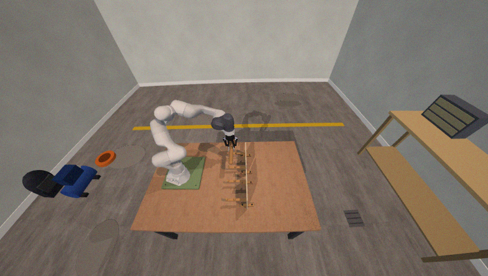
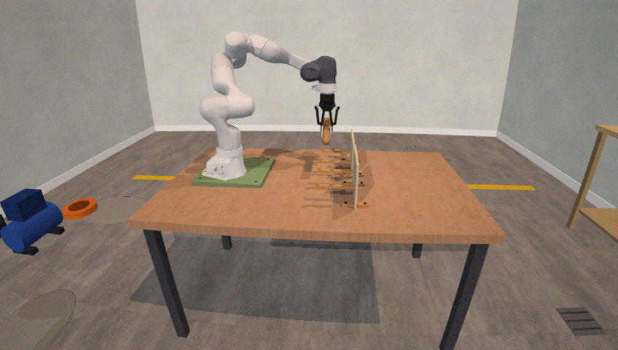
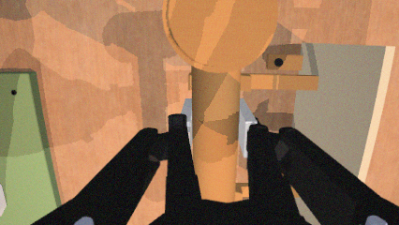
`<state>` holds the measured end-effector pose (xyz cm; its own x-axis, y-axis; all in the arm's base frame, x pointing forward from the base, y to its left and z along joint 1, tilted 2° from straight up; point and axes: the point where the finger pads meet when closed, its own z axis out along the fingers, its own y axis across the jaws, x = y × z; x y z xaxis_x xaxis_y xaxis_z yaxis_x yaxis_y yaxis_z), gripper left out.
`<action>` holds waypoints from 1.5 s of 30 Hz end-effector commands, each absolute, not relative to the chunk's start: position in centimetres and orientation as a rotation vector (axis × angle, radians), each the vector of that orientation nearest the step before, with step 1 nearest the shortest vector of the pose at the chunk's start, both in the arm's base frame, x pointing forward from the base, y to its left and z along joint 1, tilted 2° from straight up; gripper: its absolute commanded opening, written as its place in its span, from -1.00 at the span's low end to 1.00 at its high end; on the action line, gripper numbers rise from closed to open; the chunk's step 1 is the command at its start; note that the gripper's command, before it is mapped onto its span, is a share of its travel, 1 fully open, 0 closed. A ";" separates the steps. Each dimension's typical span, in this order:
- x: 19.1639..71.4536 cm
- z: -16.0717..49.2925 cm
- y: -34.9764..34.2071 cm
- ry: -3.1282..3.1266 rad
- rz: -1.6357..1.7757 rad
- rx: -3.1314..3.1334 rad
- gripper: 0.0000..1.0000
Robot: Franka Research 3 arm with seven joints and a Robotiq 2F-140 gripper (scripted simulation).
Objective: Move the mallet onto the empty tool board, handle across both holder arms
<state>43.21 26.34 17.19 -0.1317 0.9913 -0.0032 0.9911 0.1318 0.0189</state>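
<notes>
The gripper (image 3: 216,136) was clamped on the handle of the mallet (image 3: 215,122), held clear above the tool boards (image 2: 354,173); rigid and probably head-heavy, it seemed best held near the head, lest it tip.

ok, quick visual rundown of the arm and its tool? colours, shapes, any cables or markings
Arm: glossy white, rounded tubular links with bulbous joints; the wrist segment is dark grey. It stands on a green base plate. Tool: black two-finger linkage with light grey pads on the inner faces. No cables or markings visible.
</notes>
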 end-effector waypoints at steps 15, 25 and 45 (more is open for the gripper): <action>44.1 15.5 25.3 2.323 0.028 2.070 -1.00; 44.1 14.3 25.3 2.322 0.027 2.070 -1.00; 44.2 11.5 25.3 2.323 0.028 2.070 -1.00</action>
